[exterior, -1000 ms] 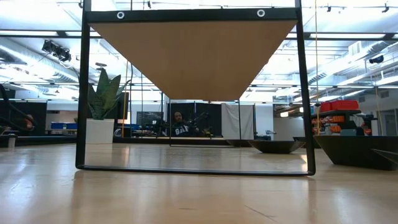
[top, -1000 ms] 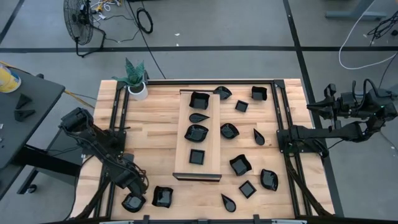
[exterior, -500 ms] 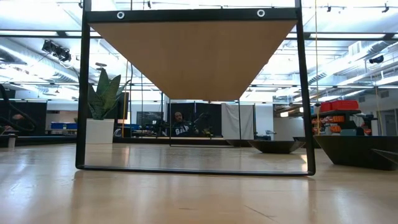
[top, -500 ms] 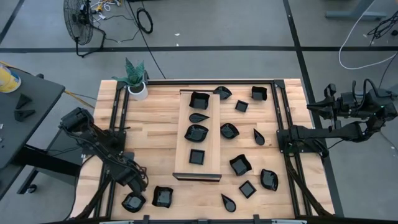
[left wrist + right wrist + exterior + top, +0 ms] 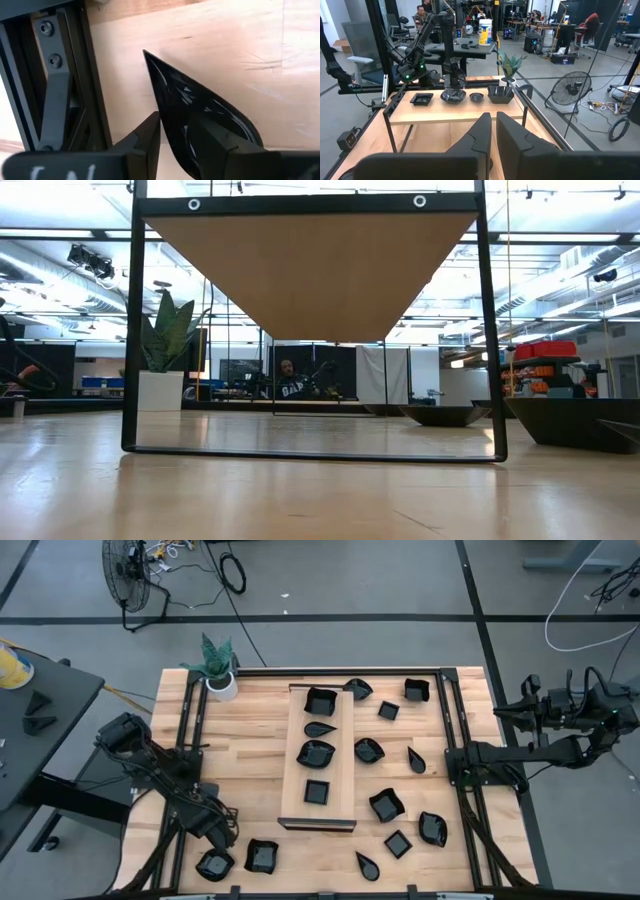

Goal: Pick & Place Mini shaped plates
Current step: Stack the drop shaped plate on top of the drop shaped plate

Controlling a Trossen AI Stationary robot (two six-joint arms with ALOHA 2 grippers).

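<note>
A black, pointed mini shaped plate [image 5: 200, 107] lies on the wooden table at its near left corner [image 5: 213, 865]. My left gripper [image 5: 175, 135] points down over it, part open astride its rim. A second black plate [image 5: 261, 856] lies just to its right. Several more plates sit on the long pale raised board [image 5: 340, 765] in the table's middle, and several lie on the table to the board's right [image 5: 387, 804]. My right gripper [image 5: 493, 125] waits shut and empty, held high beyond the table's right edge [image 5: 505, 712]. My left gripper straddles the plate's rim [image 5: 167, 125] on one long side, back from the pointed tip [image 5: 145, 52]. One finger [image 5: 147, 137] stands outside the rim and the other [image 5: 212, 142] inside the dish. The fingers come from above, pointing down. The plate rests on the table.
A dark metal frame rail [image 5: 55, 85] runs close beside the plate under my left gripper on the table's left side. A white pot with a green plant [image 5: 220, 680] stands at the far left corner. The board's dark stand [image 5: 315, 450] spans the low view.
My left gripper has sunk a little toward the plate at the near left corner. The plates and my right arm have kept still.
</note>
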